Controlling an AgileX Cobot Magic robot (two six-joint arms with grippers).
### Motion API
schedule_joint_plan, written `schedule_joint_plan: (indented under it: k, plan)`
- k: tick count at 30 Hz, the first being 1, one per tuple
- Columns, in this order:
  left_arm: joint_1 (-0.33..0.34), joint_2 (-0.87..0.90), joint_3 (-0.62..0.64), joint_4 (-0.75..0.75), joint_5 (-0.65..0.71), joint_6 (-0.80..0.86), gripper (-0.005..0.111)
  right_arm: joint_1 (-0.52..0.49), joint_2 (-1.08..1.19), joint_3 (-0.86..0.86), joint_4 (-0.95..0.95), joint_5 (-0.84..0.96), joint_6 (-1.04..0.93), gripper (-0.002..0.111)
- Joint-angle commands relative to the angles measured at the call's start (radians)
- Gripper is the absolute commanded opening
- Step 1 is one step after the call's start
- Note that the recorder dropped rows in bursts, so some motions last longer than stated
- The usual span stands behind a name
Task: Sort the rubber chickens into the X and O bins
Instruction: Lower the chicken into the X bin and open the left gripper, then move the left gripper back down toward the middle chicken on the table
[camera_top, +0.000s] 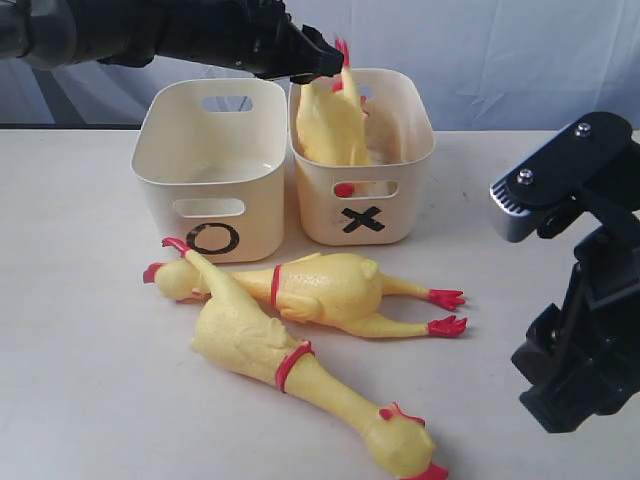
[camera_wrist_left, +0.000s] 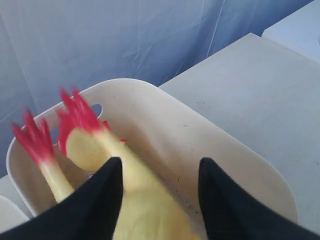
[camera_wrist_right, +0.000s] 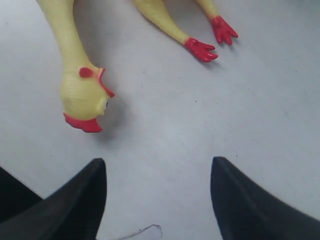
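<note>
The left claw (camera_wrist_left: 160, 164) is hanging over the far tub with its black fingers standing apart. A small yellow rubber chicken (camera_top: 328, 125) with red feet is dropping between them, leaning on one finger and clear of the other, so nothing is being clamped. The toy is dropping head-down and feet-up into the cream plastic tub marked with a black X (camera_top: 400, 215). That pose is reading as a drop, not a pick. Just beside it, the matching cream tub marked with a black O (camera_top: 165, 190) is showing no chicken from here.

In front of the tubs, two large yellow rubber chickens (camera_top: 330, 290) are lying crossed and touching on the white table (camera_top: 70, 380), not yet sorted. The right claw (camera_wrist_right: 157, 162) is hovering well above the table with its fingers wide and holding nothing. It is sitting near the nearer bird's head, probably the handiest place for taking that one next.
</note>
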Motion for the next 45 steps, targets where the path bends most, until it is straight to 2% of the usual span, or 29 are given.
schedule_joint_plan:
  k: [1, 7, 12, 20, 24, 29, 32, 39, 45]
  plan:
    - [-0.005, -0.002, -0.007, -0.027, -0.012, 0.003, 0.049, 0.001, -0.008, 0.005, -0.013, -0.005, -0.001, 0.058]
    - [-0.005, -0.008, -0.007, -0.015, 0.002, 0.003, 0.048, 0.001, -0.008, 0.005, -0.006, -0.01, -0.001, 0.058]
    - [-0.005, -0.039, -0.007, 0.119, 0.036, -0.008, 0.043, 0.001, -0.008, 0.005, -0.005, -0.012, -0.001, 0.058]
    - [-0.005, -0.119, -0.007, 0.323, 0.166, -0.065, 0.0, 0.001, -0.008, 0.005, -0.005, -0.023, -0.001, 0.058]
    - [-0.003, -0.147, -0.007, 0.448, 0.295, -0.136, 0.0, 0.001, -0.008, 0.005, -0.009, -0.023, -0.001, 0.058]
    - [-0.003, -0.172, -0.007, 0.591, 0.39, -0.248, 0.0, 0.001, -0.008, 0.005, -0.009, -0.023, -0.001, 0.058]
    - [-0.003, -0.188, 0.002, 0.598, 0.438, -0.252, 0.0, 0.001, -0.008, 0.005, -0.016, -0.031, -0.001, 0.058]
    - [-0.003, -0.259, 0.111, 0.598, 0.445, -0.252, 0.0, 0.001, -0.008, 0.005, 0.007, -0.045, -0.001, 0.058]
    - [-0.003, -0.332, 0.247, 0.598, 0.429, -0.252, 0.0, 0.001, -0.008, 0.005, 0.132, -0.108, -0.044, 0.058]
